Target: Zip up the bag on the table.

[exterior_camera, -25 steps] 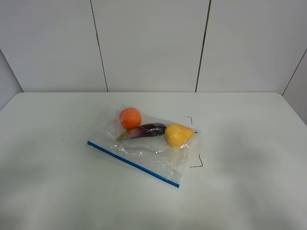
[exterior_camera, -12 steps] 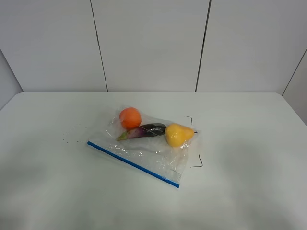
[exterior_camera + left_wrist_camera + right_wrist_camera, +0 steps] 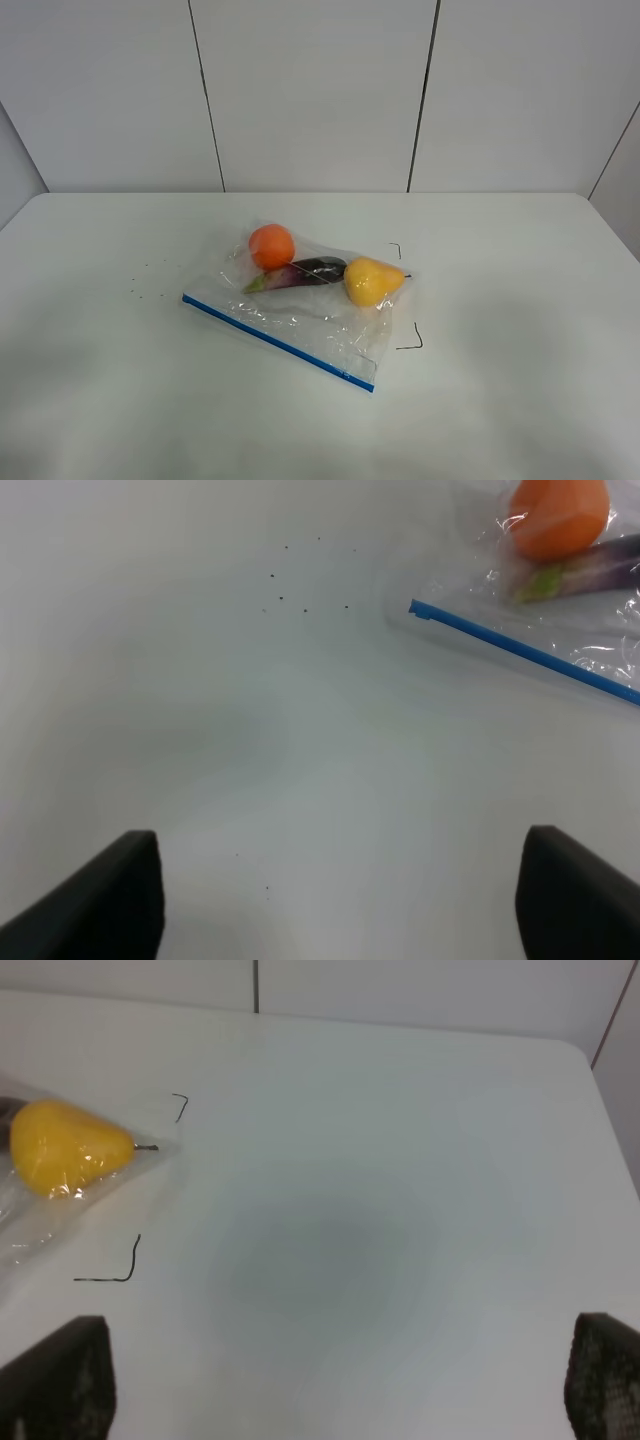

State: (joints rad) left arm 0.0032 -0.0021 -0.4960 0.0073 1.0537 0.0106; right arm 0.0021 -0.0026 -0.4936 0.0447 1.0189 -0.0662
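The clear crinkly bag [image 3: 300, 312] lies in the middle of the white table [image 3: 530, 300]. Its blue zipper strip [image 3: 275, 340] runs along the near edge. An orange [image 3: 271, 246], a purple eggplant [image 3: 300, 272] and a yellow pear [image 3: 371, 281] show through it. Neither gripper shows in the exterior high view. My left gripper [image 3: 338, 840] is open and empty above bare table, apart from the strip's end [image 3: 418, 608] and the orange [image 3: 558, 515]. My right gripper [image 3: 340, 1325] is open and empty, with the pear [image 3: 65, 1147] off to one side.
Two small black wire-like marks [image 3: 412, 340] [image 3: 396, 248] lie on the table by the bag's right side; they also show in the right wrist view [image 3: 115, 1272]. Tiny dark specks [image 3: 145, 278] dot the table left of the bag. A white panelled wall [image 3: 310, 90] stands behind the table.
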